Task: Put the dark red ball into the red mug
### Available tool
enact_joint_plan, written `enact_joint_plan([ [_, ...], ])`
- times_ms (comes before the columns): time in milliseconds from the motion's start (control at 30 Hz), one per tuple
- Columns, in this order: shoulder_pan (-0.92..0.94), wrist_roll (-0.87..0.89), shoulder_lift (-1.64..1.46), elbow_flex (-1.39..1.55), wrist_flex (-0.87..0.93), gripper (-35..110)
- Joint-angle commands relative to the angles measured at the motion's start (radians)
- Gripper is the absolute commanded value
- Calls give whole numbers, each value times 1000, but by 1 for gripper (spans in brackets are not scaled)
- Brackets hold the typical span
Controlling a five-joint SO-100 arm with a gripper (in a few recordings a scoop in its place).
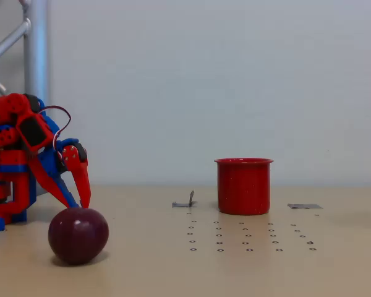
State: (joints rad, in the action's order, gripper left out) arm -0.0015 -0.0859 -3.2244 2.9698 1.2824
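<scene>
Looking through the fixed view, I see my red and blue arm (25, 161) crouched at the left edge of the picture, folded down so that its end effector (79, 203) points at the table (173, 266). Two red fingers (81, 176) reach downward and come together toward their tips, so I read the end effector as narrow, nearly closed, with nothing caught between the fingers. Their tips sit right at the top of the dark red ball (78, 235), and from this side angle I cannot tell whether they touch it or hang just above or behind it. I see the ball resting on the table at lower left, glossy and maroon, casting a soft shadow beneath itself. I find the red mug (244, 185) standing upright well apart from the ball, right of the picture's middle and further back on the table, its mouth open upward. I notice a grid of small dark ring marks (250, 235) printed on the table in front of the mug, and two small grey tabs, one (185, 202) just left of the mug and one (304, 206) to its right. Behind the arm a grey metal post (36, 49) rises against the pale wall (222, 80).
</scene>
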Motion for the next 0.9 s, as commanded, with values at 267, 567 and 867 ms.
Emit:
enact_joint_plan([
  [267, -8, 132, -72, 17, -21, -2],
  [567, -6, 137, -72, 17, -21, -2],
  [867, 63, -25, 143, -279, -84, -2],
])
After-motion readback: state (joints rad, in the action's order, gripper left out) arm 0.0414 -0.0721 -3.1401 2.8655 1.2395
